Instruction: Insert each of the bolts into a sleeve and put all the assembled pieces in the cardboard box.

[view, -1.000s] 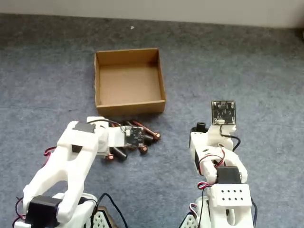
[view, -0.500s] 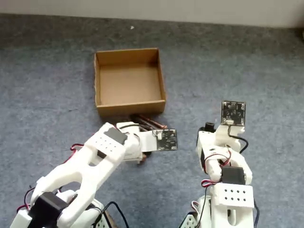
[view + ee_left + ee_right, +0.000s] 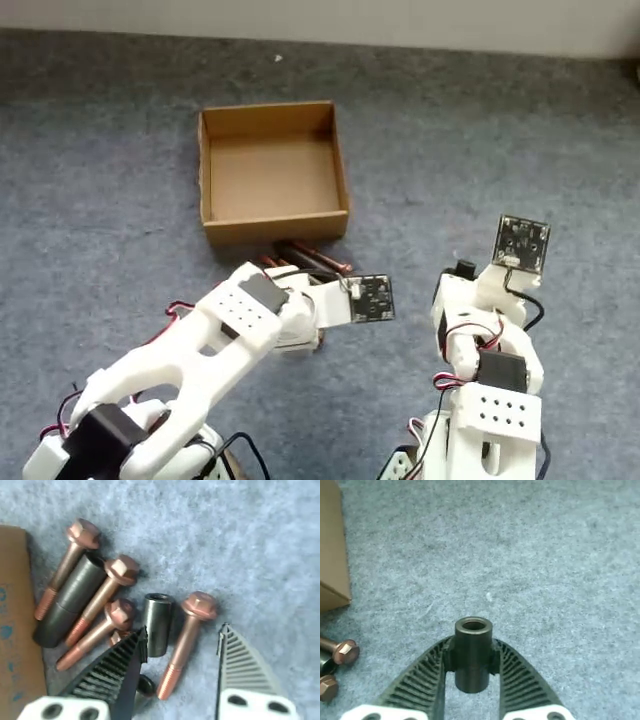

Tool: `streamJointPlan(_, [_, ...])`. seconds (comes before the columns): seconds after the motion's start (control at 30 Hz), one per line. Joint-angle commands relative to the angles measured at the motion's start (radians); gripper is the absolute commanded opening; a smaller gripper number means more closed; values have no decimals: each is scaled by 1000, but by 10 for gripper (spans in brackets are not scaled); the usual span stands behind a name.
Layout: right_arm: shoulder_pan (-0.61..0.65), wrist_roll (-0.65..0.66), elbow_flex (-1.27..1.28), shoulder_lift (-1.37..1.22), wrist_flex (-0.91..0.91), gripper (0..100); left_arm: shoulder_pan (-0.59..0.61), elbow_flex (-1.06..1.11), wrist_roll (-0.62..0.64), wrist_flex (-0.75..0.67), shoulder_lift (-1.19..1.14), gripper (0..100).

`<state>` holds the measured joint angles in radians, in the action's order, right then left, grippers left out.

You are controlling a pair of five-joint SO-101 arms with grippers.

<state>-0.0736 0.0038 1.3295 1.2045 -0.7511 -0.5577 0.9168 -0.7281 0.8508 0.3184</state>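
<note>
Several copper bolts (image 3: 102, 595) and dark sleeves (image 3: 157, 622) lie heaped on the carpet in front of the cardboard box (image 3: 275, 170). My left gripper (image 3: 183, 631) hovers open over this heap. One bolt (image 3: 199, 605) lies between its fingers, apart from both. In the high view the heap (image 3: 305, 258) pokes out from under the left arm. My right gripper (image 3: 472, 650) is shut on a black sleeve (image 3: 472, 635), held upright with its bore showing. That sleeve (image 3: 463, 270) hangs right of the heap.
The box (image 3: 330, 545) stands open and holds nothing. Two bolt heads (image 3: 342, 651) lie near its corner in the right wrist view. Bare grey carpet (image 3: 500, 150) spreads to the right of the box and behind it.
The left arm has swung to the right and forward over the heap, covering most of it. The right arm has shifted to the right with the black sleeve.
</note>
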Motion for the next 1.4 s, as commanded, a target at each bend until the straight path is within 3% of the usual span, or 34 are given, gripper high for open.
streamJointPlan(0.0, [-18,-6,-21,27,24,7,-90,-81,20,150,4,184])
streamJointPlan(0.4, [-27,-5,-21,28,25,8,-104,-85,14,106,-16,171])
streamJointPlan(0.63, [-27,-3,-21,28,25,8,-68,-275,12,106,-303,171])
streamJointPlan(0.77, [-27,-3,-21,28,25,8,-28,-389,12,195,-407,169])
streamJointPlan(1.0, [-27,-3,-21,28,25,9,-25,-395,12,219,-404,169])
streamJointPlan(1.2, [-27,-3,-21,28,25,9,-8,-374,14,299,-225,199])
streamJointPlan(1.37, [-27,-3,-21,28,25,9,22,-269,12,236,-162,252])
